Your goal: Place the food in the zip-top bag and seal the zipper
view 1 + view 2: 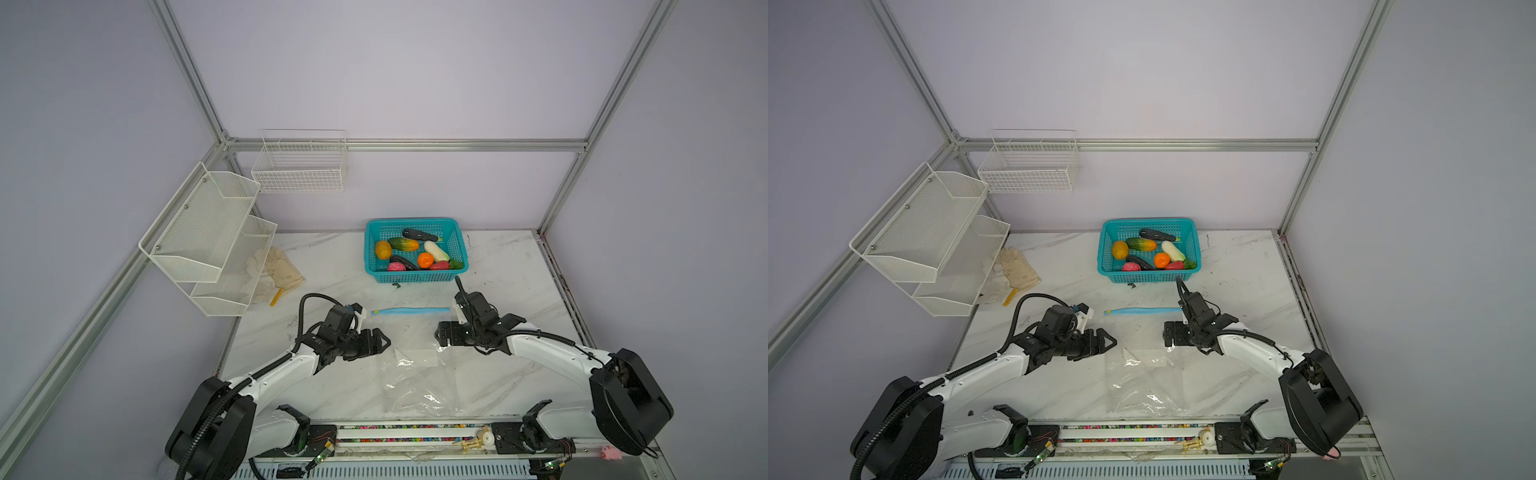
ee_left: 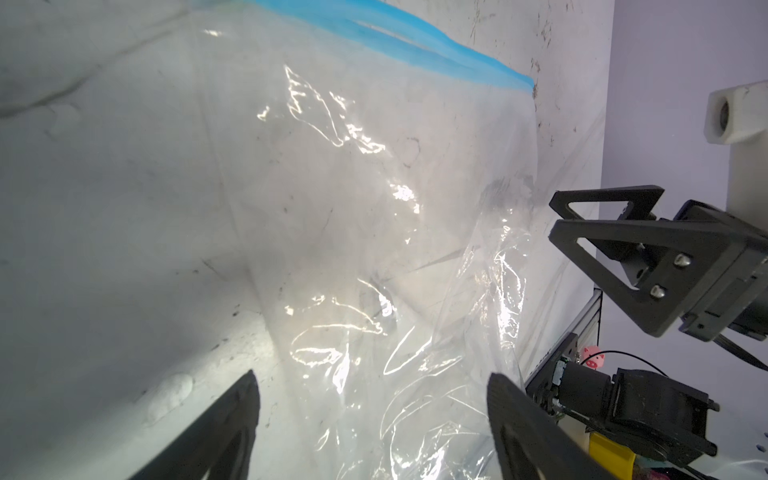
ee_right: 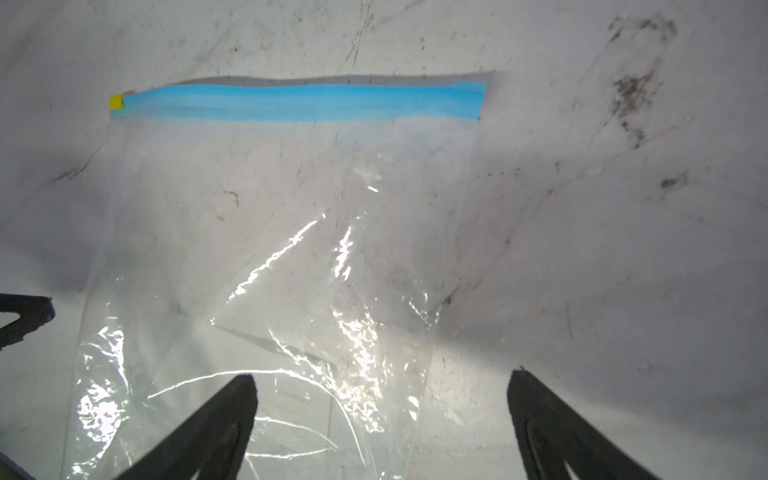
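The clear zip-top bag lies flat and empty on the marble table between my grippers. Its light-blue zipper runs along the far edge, with the yellow slider at its left end. The blue lips gape slightly in the left wrist view. The food sits in the teal basket behind the bag. My left gripper hangs open over the bag's left edge. My right gripper hangs open over its right edge. Neither holds anything.
White wire shelves hang on the left wall and a wire basket on the back wall. A pair of pale gloves lies at the table's left. A rail with coloured beads runs along the front edge.
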You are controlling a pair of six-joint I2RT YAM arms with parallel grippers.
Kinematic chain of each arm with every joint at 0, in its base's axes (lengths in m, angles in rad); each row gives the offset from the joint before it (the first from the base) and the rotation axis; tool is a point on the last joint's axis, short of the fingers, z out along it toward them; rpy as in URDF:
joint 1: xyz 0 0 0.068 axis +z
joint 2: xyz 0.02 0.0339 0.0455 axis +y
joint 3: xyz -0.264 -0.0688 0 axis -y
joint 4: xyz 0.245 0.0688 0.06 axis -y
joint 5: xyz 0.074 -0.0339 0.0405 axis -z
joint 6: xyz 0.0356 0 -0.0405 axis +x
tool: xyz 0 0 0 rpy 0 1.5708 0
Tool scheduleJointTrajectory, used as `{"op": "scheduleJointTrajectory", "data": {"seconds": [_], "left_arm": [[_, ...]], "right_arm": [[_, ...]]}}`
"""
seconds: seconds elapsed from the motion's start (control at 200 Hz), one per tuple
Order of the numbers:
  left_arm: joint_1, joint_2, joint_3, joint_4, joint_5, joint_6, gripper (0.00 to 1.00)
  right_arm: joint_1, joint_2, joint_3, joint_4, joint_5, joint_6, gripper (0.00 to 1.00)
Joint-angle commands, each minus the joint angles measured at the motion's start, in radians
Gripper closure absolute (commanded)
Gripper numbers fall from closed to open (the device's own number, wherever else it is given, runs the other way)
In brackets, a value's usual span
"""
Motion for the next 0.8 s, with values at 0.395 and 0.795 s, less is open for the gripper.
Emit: {"op": "scheduleJointTrajectory", "data": {"seconds": [0.395, 0.795], "left_arm": [[-0.034, 0.105, 0.016, 0.135, 0.037, -0.014, 0.16], [-0.034, 0.222, 0.147, 0.161, 0.018, 0.010, 0.18]], "right_arm": [[0.082, 0.068, -0.025, -0.035, -0.133, 0.039, 0.04], [0.119, 0.093, 0.006, -0.006, -0.167, 0.039, 0.03]]}}
